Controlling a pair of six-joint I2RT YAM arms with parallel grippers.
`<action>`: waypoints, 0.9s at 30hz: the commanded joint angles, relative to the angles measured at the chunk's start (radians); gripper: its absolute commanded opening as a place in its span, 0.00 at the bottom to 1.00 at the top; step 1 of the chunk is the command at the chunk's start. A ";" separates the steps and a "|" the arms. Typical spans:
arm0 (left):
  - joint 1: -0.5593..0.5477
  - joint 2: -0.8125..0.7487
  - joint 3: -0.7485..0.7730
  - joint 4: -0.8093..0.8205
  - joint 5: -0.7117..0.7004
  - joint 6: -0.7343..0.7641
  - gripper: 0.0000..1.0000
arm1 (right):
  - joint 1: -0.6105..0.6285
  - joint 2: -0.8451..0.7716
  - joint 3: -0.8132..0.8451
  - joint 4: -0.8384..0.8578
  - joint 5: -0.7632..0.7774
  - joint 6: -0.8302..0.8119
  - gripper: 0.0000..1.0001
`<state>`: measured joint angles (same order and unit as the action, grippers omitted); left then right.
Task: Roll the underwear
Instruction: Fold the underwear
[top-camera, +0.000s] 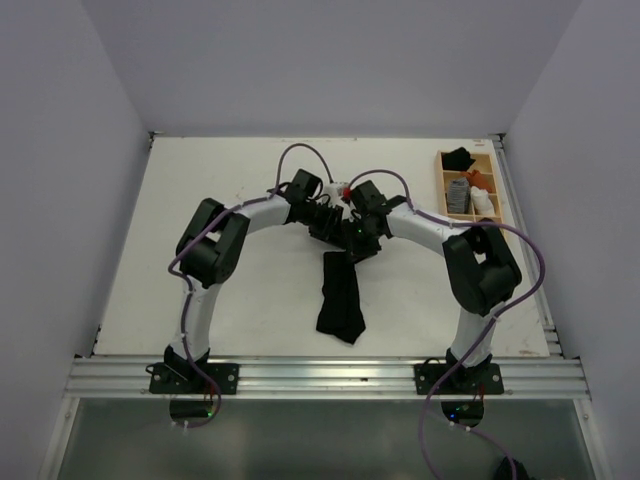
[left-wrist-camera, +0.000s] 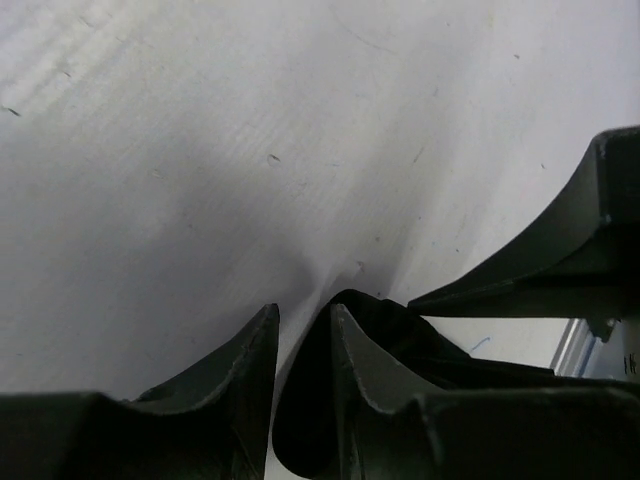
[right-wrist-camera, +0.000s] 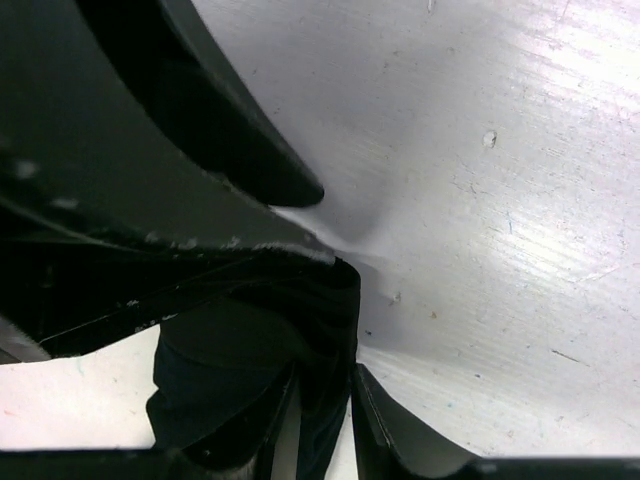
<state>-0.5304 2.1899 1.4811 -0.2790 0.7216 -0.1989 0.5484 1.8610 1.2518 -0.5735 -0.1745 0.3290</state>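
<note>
Black soft fabric underwear (top-camera: 338, 300): flat strip, centre of white table (top-camera: 200, 200). Upper end under narrowly open left end effector (left-wrist-camera: 302, 318) and right end effector (right-wrist-camera: 322, 378), likely starting roll.

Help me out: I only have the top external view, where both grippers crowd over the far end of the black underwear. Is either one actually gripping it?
Observer: No. The right wrist view shows the right gripper slightly open over a fold of the underwear, not gripping it.
Operator: And the left?
Observer: Its wrist view shows the left gripper nearly closed, black fabric low in the gap between its fingers.
Operator: How near are they to each other?
Observer: Very near: the left gripper's fingers fill the right wrist view's upper left, right beside the fold.
</note>
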 joint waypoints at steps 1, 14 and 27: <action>-0.006 -0.041 0.059 -0.020 -0.172 0.018 0.32 | -0.008 0.004 -0.011 0.041 -0.003 -0.024 0.29; 0.036 -0.387 -0.161 0.030 -0.409 -0.072 0.36 | -0.021 -0.017 0.037 0.024 -0.033 0.005 0.36; 0.024 -0.397 -0.282 0.133 -0.292 -0.112 0.36 | 0.022 -0.302 -0.095 -0.063 -0.098 0.194 0.48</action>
<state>-0.4999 1.7733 1.1923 -0.2253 0.3843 -0.2939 0.5373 1.6444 1.2205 -0.6117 -0.2310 0.4438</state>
